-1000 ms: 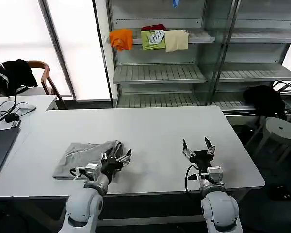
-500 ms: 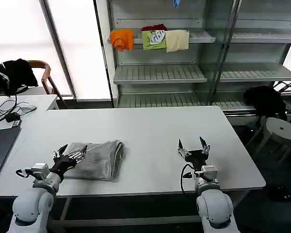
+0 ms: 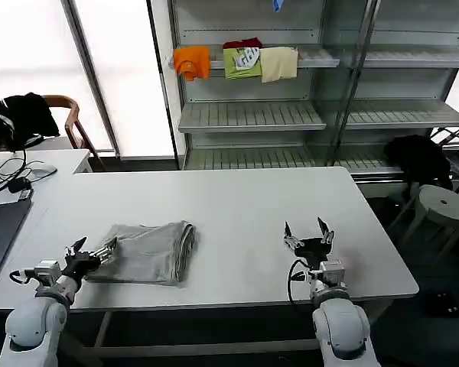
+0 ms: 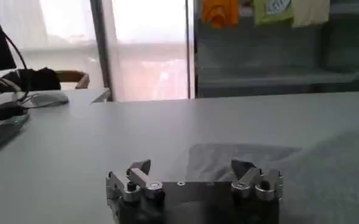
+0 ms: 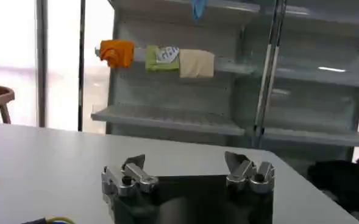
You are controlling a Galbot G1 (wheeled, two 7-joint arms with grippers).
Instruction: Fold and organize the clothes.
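Head view has the folded grey shirt (image 3: 147, 252) lying on the tabletop (image 3: 237, 206) with the left gripper (image 3: 92, 254) spread empty at its edge and the right gripper (image 3: 307, 234) also splayed well apart, so a careless swipe could snag and unfold it.

Folded grey shirt (image 3: 148, 252) between claws

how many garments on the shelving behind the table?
3 clearly, side by side on one upper shelf: orange garment, green garment, cream garment. A dark red bit shows behind the green one, possibly a fourth.
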